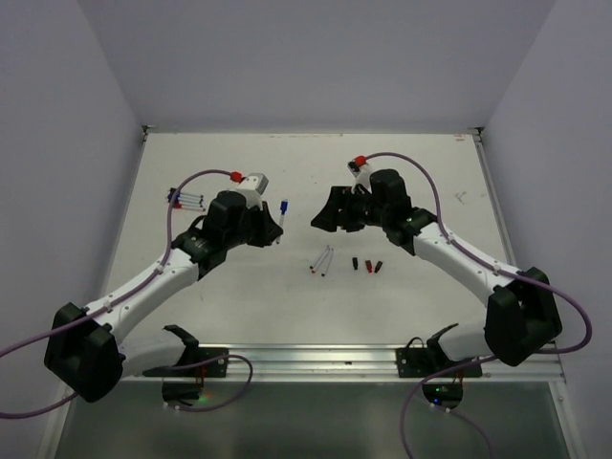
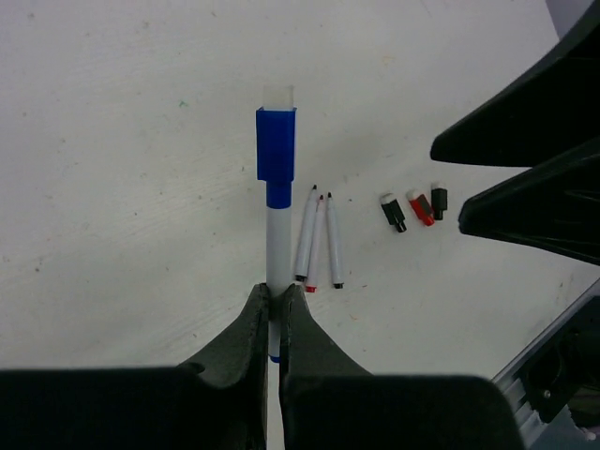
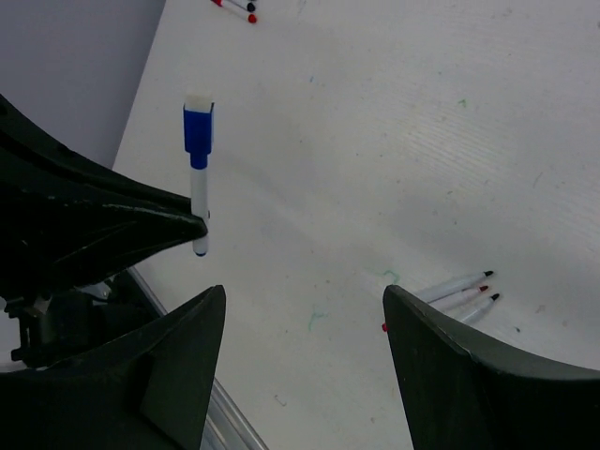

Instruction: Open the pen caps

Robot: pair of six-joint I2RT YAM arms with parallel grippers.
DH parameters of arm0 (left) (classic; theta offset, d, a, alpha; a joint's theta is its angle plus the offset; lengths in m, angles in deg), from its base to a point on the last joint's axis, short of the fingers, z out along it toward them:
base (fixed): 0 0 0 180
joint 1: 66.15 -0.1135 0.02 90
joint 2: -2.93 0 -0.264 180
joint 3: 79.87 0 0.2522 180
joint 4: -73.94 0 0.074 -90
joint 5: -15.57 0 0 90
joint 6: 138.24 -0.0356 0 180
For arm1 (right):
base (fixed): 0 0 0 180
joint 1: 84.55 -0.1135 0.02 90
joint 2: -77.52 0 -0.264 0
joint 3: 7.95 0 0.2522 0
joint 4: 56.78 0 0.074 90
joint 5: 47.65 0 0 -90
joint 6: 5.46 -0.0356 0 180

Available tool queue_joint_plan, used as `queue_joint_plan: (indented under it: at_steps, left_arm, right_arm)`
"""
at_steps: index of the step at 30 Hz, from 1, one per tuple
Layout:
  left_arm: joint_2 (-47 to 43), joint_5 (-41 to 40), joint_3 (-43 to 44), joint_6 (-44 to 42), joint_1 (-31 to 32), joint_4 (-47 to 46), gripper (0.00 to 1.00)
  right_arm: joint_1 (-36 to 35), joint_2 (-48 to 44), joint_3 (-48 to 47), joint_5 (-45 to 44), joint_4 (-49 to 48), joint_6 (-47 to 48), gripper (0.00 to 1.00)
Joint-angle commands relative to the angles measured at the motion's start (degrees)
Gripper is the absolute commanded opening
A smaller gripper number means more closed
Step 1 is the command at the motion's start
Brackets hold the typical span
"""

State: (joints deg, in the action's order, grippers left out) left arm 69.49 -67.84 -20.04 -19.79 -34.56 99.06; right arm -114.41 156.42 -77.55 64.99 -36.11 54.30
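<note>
White tabletop [image 1: 402, 182] is stretching out between pale lavender walls [image 1: 57, 143], and both arms are reaching over it toward each other. On the left arm, the left gripper [image 2: 275, 305] is clamping its two fingers hard on the lower barrel of a white pen [image 2: 277, 234]. That pen is sticking straight out past the fingertips, and its blue cap [image 2: 276, 155] is sitting on the far end, well clear of the fingers.

Facing it, the right gripper [image 3: 305, 292] is hovering with its fingers spread wide apart and gripping nothing. The held pen is standing ahead of this gripper and off to one side, outside the gap between its fingers.

Three uncapped pens [image 2: 319, 239] are lying side by side on the table, just to the right of the held pen and below it, nearly touching one another. Three loose caps [image 2: 421, 207], two black and one red, are resting a little further right, down under the right gripper.

A cluster of capped pens [image 1: 187, 200] is lying well behind the left gripper, out beside the left wrist and near the left wall. A purple cable [image 1: 170, 229] is looping along the left arm, passing close to that cluster.
</note>
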Motion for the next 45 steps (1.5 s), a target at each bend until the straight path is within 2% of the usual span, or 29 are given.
queue_joint_plan:
  at_steps: [1,12,28,31,32,34,38,40,41,45]
  left_arm:
    - [-0.2,3.8,-0.4,-2.9,1.5,-7.1,0.00]
    - [3.7,0.2,0.6,-0.1,10.0,-8.6,0.00]
    - [5.7,-3.1,3.5,0.5,12.9,-6.9,0.00]
    - [5.7,-3.3,3.7,0.5,13.1,-7.0,0.00]
    - [5.8,-3.3,3.9,0.4,13.1,-7.0,0.00]
    - [5.8,-3.5,4.1,0.4,13.2,-6.7,0.00]
    - [5.8,-3.5,4.9,0.0,13.2,-6.7,0.00]
    - [5.7,-3.8,5.2,-0.1,13.2,-6.7,0.00]
    - [5.7,-4.0,5.3,-0.2,13.2,-6.5,0.00]
    - [5.7,-4.3,5.7,-0.1,13.2,-6.4,0.00]
  right_arm:
    - [-1.6,1.7,0.7,1.6,-11.8,-4.4,0.71]
    - [-2.3,4.7,0.7,1.4,-18.9,-7.2,0.69]
    - [-3.5,6.5,1.9,0.7,-20.8,-8.4,0.55]
    - [-3.8,6.7,1.9,0.5,-20.9,-8.2,0.45]
    - [-3.8,7.1,1.9,0.6,-20.9,-8.2,0.39]
    - [-4.0,7.3,1.7,0.7,-21.0,-8.3,0.37]
    - [-4.3,8.2,1.9,0.3,-20.7,-8.5,0.18]
    - [-4.3,8.3,2.3,-0.1,-21.1,-8.8,0.13]
    - [-4.5,8.3,2.4,-0.4,-21.1,-8.9,0.02]
    - [-4.4,7.8,2.3,-2.1,-20.2,-8.8,0.00]
